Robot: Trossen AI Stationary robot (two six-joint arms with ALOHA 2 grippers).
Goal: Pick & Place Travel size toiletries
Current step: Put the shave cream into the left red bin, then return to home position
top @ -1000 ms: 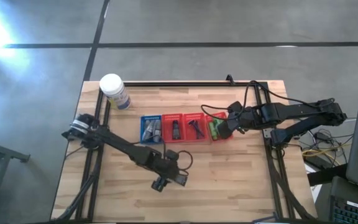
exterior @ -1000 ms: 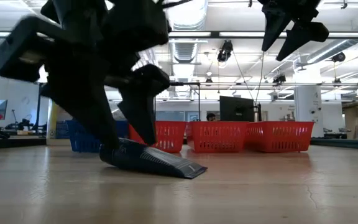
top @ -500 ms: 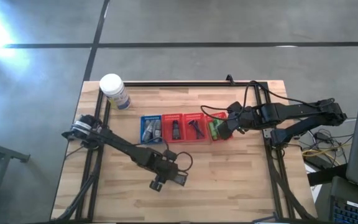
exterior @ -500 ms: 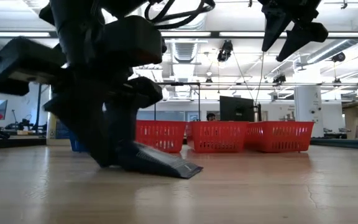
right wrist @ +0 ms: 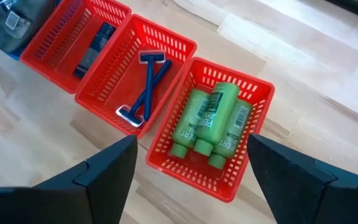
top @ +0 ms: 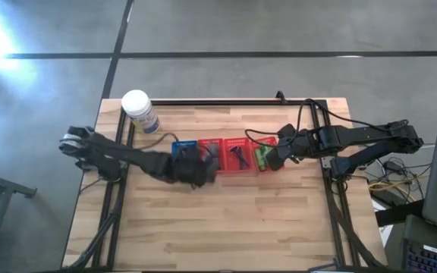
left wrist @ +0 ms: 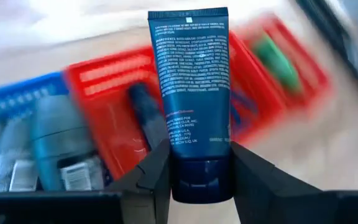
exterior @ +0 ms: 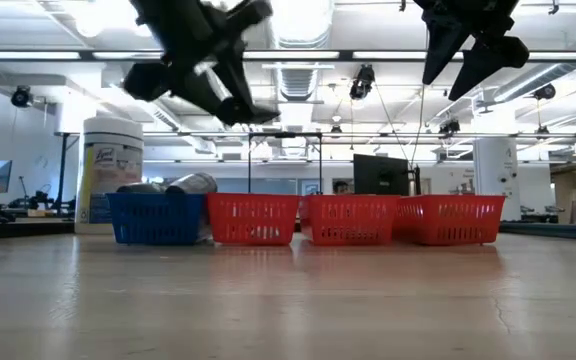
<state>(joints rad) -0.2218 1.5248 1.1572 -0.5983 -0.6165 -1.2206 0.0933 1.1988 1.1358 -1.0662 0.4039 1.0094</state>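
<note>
So the left gripper (left wrist: 194,180) is clamping a dark blue tube (left wrist: 192,93) by its cap end, hanging over the blue basket (top: 182,149) and the first red basket (top: 211,154). I'd be lining it up over that red one, where another dark tube (left wrist: 146,115) is already lying, and dropping low before letting go. The right gripper (right wrist: 188,171) is waiting wide open above the green bottles (right wrist: 211,119); the razors (right wrist: 143,87) and the white-lidded jar (top: 138,111) aren't blocking anything.
</note>
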